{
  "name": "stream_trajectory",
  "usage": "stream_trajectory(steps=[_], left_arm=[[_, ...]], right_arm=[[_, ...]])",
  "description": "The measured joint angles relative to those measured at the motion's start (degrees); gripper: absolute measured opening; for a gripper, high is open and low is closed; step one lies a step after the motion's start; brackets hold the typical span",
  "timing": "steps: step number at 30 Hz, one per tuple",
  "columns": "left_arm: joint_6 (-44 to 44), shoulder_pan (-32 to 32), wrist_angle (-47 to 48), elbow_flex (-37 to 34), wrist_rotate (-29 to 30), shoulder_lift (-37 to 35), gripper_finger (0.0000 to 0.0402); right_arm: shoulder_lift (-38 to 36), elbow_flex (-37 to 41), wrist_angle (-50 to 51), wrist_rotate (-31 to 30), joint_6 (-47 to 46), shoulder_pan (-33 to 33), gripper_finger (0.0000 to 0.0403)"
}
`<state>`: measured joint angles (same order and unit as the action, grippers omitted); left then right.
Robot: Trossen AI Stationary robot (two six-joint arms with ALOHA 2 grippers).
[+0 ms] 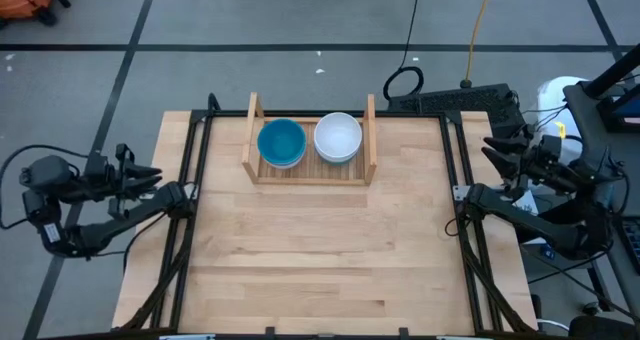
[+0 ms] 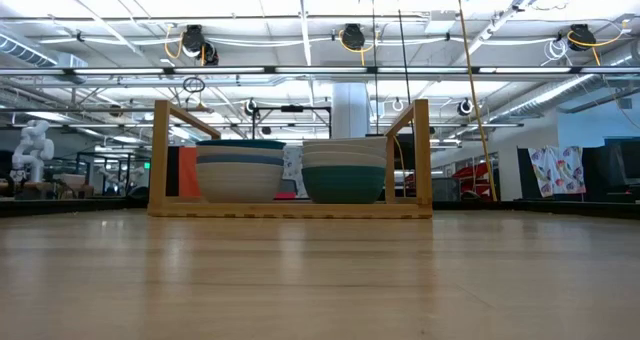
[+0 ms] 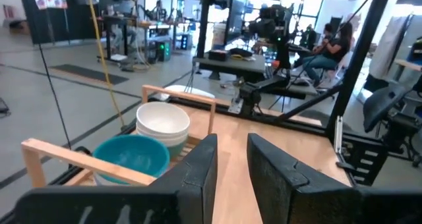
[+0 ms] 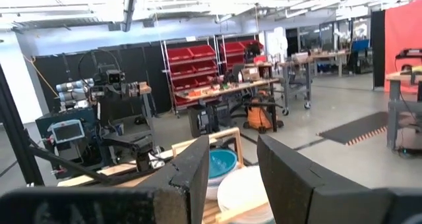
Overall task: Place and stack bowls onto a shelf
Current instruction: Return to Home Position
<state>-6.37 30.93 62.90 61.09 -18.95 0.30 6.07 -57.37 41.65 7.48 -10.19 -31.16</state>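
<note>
The shelf (image 1: 310,170), a light wooden slatted tray with two upright side boards, sits at the table's far middle. On it stand two stacks of bowls: one topped by a blue bowl (image 1: 281,142) on the left, one topped by a white bowl (image 1: 338,137) on the right. In the low view the left stack (image 2: 240,170) and the right stack (image 2: 345,170) rest on the slats. My left gripper (image 1: 150,176) waits off the table's left edge, open and empty. My right gripper (image 1: 492,148) waits off the right edge, open and empty. The left wrist view shows both stacks (image 3: 151,141).
The wooden tabletop (image 1: 320,260) spreads bare in front of the shelf. Black frame rails (image 1: 190,220) run along both sides. Cables (image 1: 405,80) lie on the floor beyond the far edge. People sit at benches (image 3: 330,46) in the room behind.
</note>
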Motion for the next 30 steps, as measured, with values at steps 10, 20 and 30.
stream_trajectory(steps=[10, 20, 30], left_arm=[[1.98, 6.21, -6.07, -4.94, -6.34, 0.0, 0.0088], [-0.82, 8.58, -17.47, -15.54, -11.56, -0.02, 0.0088], [-1.74, 8.54, -33.95, -26.62, -16.98, -0.04, 0.0088]], right_arm=[[-0.08, 10.74, -10.84, 0.48, 0.53, 0.0, 0.0123], [-0.09, 23.09, -25.46, 3.44, 3.36, 0.02, 0.0123], [-0.07, 30.87, -31.41, 5.01, 3.11, 0.02, 0.0123]])
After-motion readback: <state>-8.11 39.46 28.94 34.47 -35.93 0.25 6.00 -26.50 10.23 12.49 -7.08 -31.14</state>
